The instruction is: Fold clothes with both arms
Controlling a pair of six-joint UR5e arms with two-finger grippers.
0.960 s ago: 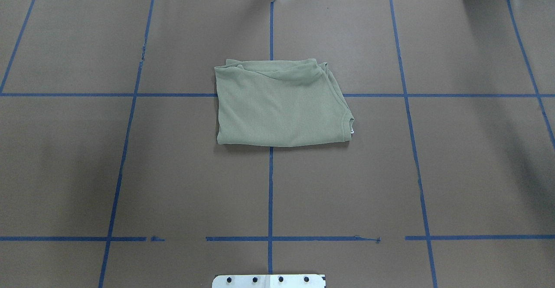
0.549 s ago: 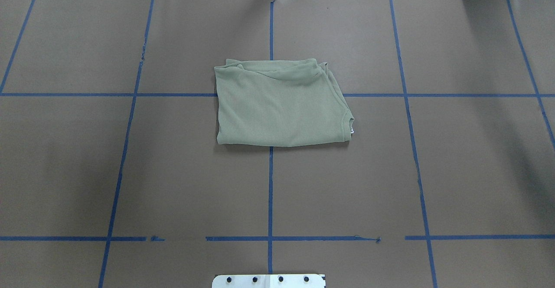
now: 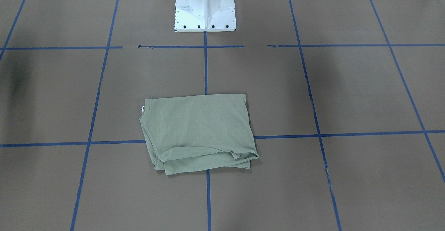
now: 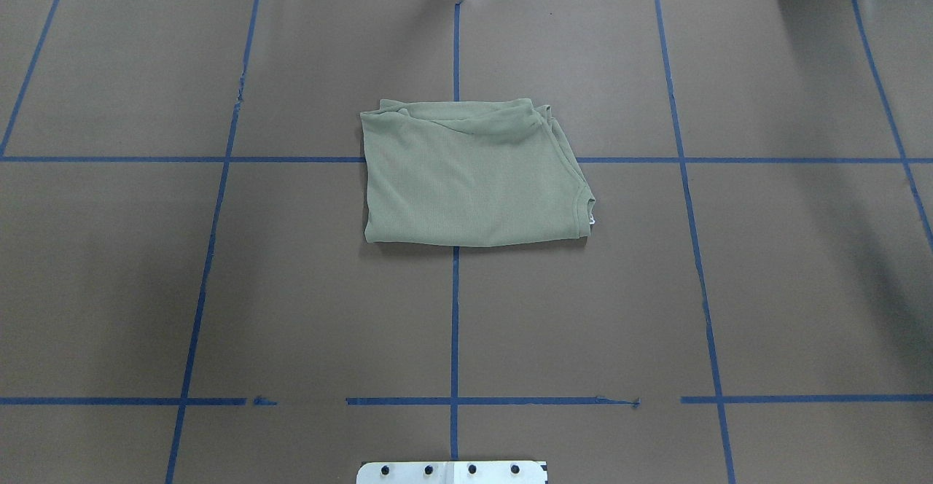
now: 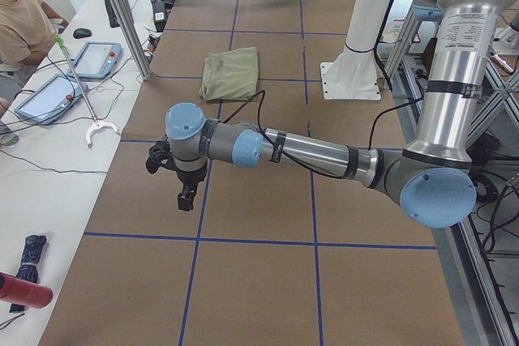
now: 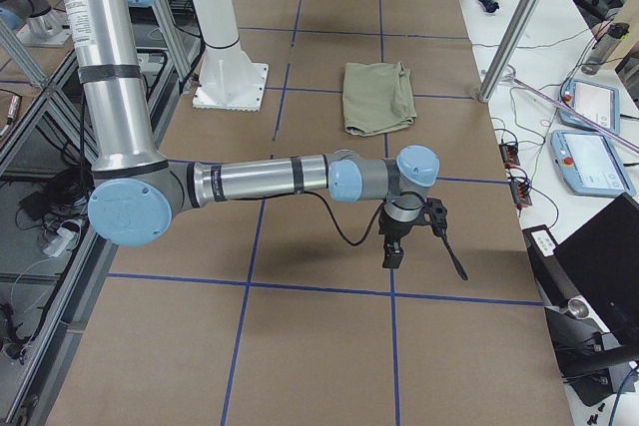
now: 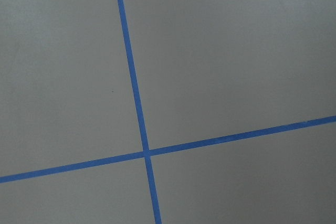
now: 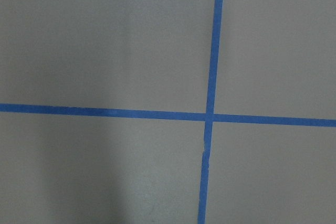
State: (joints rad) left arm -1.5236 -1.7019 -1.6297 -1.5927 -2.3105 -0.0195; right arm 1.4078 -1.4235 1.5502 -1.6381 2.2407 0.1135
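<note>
The table, covered in brown paper and divided into a grid by blue tape lines, is being shown from above, from the front and from both ends. The left arm is being held stretched out low over the table's end on the robot's left. The right arm is being held likewise over the opposite end. Both are being kept well apart from the garment. The white pedestal is being seen at the robot's edge of the table, on the centre tape line.

The sage-green shirt is being displayed folded into a compact, roughly rectangular stack at the middle of the table. It is lying across the crossing of the centre line and a transverse line, with looser layers bunched along the edge farthest from the robot.

The left gripper and the right gripper are being pointed downward over bare paper, and the shirt is being touched by neither. Whether their fingers are parted or closed cannot be told from the side views. Only paper and a tape crossing are being recorded by each wrist camera.

The ribbed collar is being shown at the shirt's corner toward the robot's right, with a small white tag just beside it.
</note>
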